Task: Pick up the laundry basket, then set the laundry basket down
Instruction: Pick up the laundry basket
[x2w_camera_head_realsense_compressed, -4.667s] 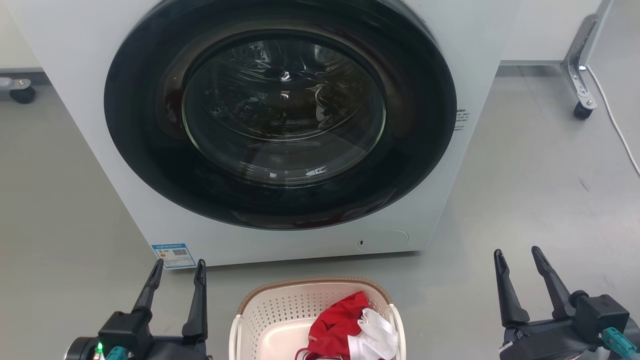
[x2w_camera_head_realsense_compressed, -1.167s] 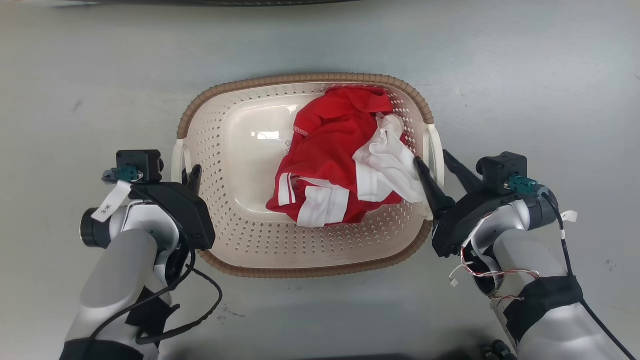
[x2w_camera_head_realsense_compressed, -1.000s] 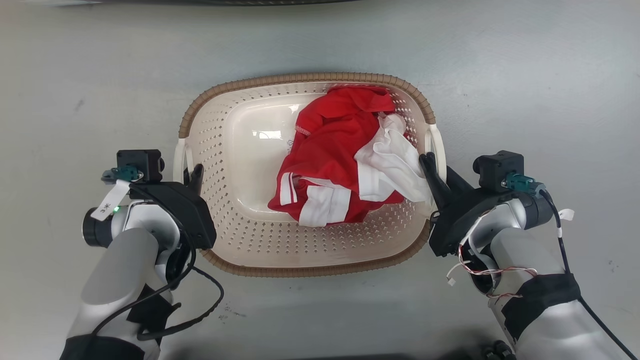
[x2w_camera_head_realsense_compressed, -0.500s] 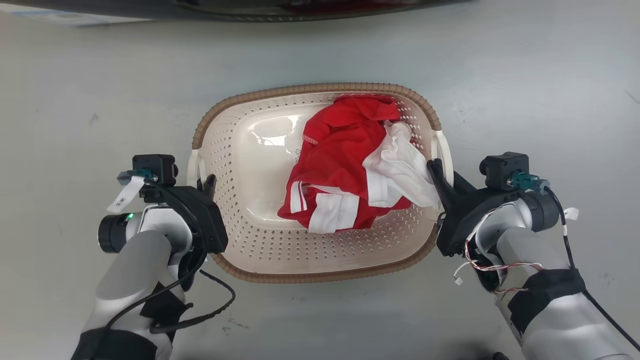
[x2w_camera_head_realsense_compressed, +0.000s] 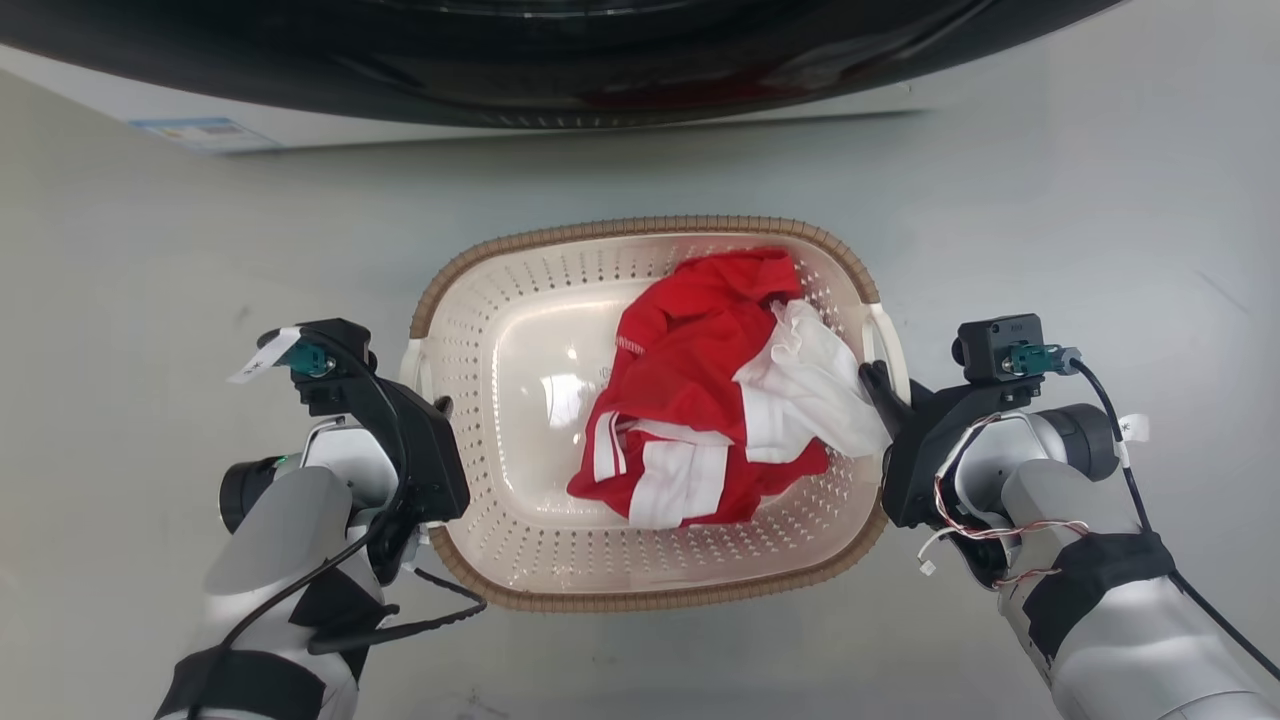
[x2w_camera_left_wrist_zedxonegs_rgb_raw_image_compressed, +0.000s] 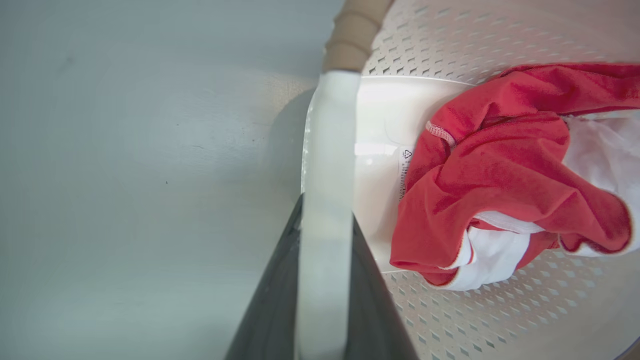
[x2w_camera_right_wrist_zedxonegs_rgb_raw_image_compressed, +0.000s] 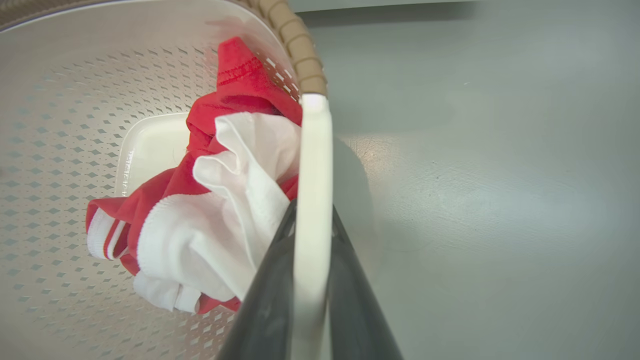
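Nearest the robot, the left gripper (x2w_camera_head_realsense_compressed: 438, 408) and right gripper (x2w_camera_head_realsense_compressed: 878, 384) each close their long dark tapered fingers on a smooth white loop handle, one finger on either side of the strip. The left wrist view shows the left handle (x2w_camera_left_wrist_zedxonegs_rgb_raw_image_compressed: 329, 150) pinched this way, and the right wrist view shows the right handle (x2w_camera_right_wrist_zedxonegs_rgb_raw_image_compressed: 314, 165). Between the arms sits the laundry basket (x2w_camera_head_realsense_compressed: 520, 490), a cream rounded rectangle with glossy plastic walls punched in small diamond holes under a ribbed brown rim. A crumpled red garment (x2w_camera_head_realsense_compressed: 700, 350) and a white cloth (x2w_camera_head_realsense_compressed: 815, 390) lie heaped toward its right wall. Matt grey floor (x2w_camera_head_realsense_compressed: 1050, 200) lies open on both sides. Beyond a bare strip stands the washing machine (x2w_camera_head_realsense_compressed: 560, 70), with its dark curved door.
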